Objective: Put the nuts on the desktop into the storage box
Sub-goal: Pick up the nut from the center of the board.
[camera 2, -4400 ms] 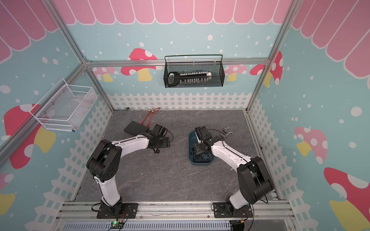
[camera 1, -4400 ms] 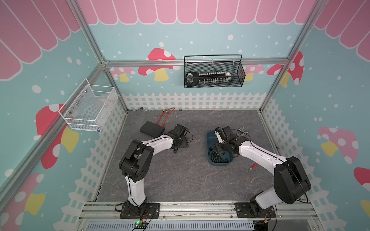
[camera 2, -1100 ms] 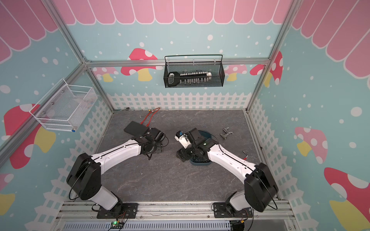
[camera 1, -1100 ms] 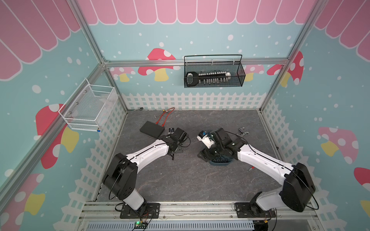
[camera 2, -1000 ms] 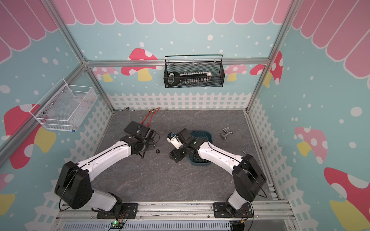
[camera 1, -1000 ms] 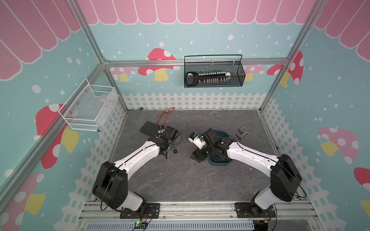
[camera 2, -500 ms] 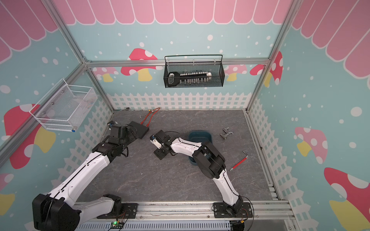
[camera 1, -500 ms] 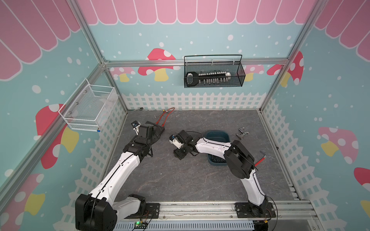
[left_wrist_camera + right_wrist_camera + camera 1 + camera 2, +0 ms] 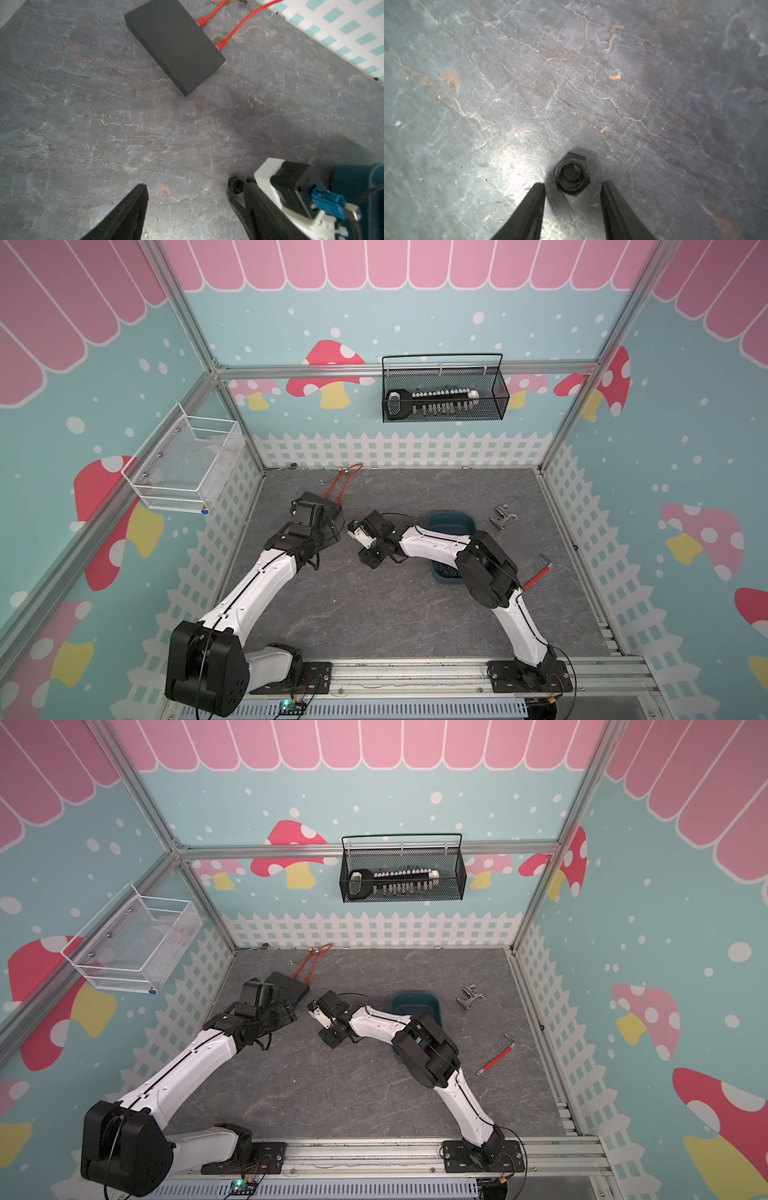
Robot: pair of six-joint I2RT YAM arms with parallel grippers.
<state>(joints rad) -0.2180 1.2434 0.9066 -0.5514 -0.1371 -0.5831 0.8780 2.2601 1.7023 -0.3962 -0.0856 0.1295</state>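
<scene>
Right gripper low over the desktop, jaws apart, a nut lying flat between and just ahead of the fingertips, gaps on both sides, not clamped. Nut black, hexagonal, with a round centre hole; fingers black, tapering to thin tips. In the left wrist view the same nut sits at the tip of the right gripper's finger, whose body is white and black with a small blue connector. Left gripper also apart, nothing between its jaws; only one ribbed black finger shows clearly, the other side hidden behind the right gripper. Desktop dark grey, marble-like, with pale and rusty veins and small flecks. In a top view the right gripper sits near the desk's middle, with the box, dark teal with rounded corners, just behind its forearm; dark small pieces show in the box's near end, too small to tell apart. Left gripper near a flat black block, red cables beside it toward the back fence. Silver fitting beyond the box, red-handled tool near the right arm's elbow, both well apart from the nut. Black mesh basket on the back wall, white mesh basket on the left wall. Nothing lies between nut and fingers.
</scene>
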